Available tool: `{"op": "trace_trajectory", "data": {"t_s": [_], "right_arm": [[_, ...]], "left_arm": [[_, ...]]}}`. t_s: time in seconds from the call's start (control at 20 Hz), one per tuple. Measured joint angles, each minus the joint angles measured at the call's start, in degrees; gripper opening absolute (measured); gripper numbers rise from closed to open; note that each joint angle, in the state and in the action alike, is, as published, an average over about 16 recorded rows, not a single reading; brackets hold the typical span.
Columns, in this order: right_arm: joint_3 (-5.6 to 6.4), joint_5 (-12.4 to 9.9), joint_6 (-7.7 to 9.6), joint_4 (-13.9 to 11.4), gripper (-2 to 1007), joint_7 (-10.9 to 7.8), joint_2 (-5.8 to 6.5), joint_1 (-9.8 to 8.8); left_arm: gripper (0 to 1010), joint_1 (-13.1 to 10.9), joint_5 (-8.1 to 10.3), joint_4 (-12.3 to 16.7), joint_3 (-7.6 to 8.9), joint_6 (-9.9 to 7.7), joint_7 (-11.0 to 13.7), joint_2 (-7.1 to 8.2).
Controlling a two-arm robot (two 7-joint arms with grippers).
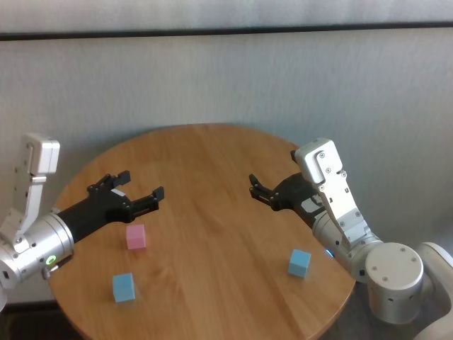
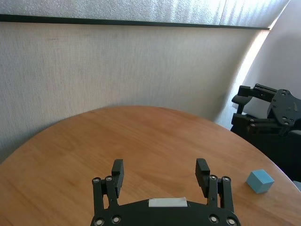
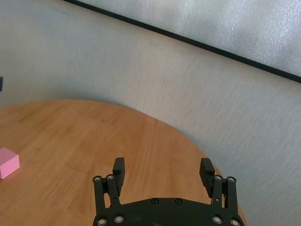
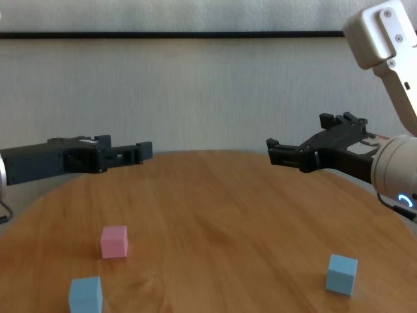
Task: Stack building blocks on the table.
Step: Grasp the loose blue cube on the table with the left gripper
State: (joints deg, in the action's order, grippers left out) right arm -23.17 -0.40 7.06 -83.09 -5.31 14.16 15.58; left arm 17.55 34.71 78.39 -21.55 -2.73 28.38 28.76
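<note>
From the head view, the left gripper (image 1: 141, 190) reaches in over the left side of the round wooden table (image 1: 212, 163), its dark forearm slanting up from the silver wrist joint, fingers spread apart and holding nothing; the pink block (image 1: 136, 236) sits on the tabletop just below and in front of it, and a light blue block (image 1: 124, 287) lies nearer the table's front edge. The right gripper (image 1: 259, 188) extends inward from the right side, its white upper link angled steeply above it, fingers likewise apart and empty, with the second light blue block (image 1: 299, 263) resting on the table under the forearm, towards the near right edge. In the left wrist view, the left gripper's two fingers (image 2: 117, 172) stand wide with bare tabletop between them; a light blue block (image 2: 259, 181) lies off to one side, and the other arm's gripper (image 2: 263, 113) shows beyond the table's rim. In the right wrist view, the right gripper's fingers (image 3: 118, 168) are equally spread above the wood, and the pink block (image 3: 8, 163) lies at the frame's edge. From the chest view, both arms hover level above the table, left gripper (image 4: 137, 152) and right gripper (image 4: 283, 151) pointing towards each other and well apart, probably clear of the surface, though the height is hard to judge. All three blocks sit separately, none stacked.
</note>
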Motion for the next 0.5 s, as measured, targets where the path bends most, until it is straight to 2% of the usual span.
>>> {"op": "trace_trajectory", "data": {"t_s": [0.5], "right_arm": [[0.0, 0.0, 0.0, 0.0, 1001, 0.0, 0.0, 0.0]], "left_arm": [[1000, 0.0, 0.0, 0.0, 0.0, 0.0, 0.0, 0.0]]}}
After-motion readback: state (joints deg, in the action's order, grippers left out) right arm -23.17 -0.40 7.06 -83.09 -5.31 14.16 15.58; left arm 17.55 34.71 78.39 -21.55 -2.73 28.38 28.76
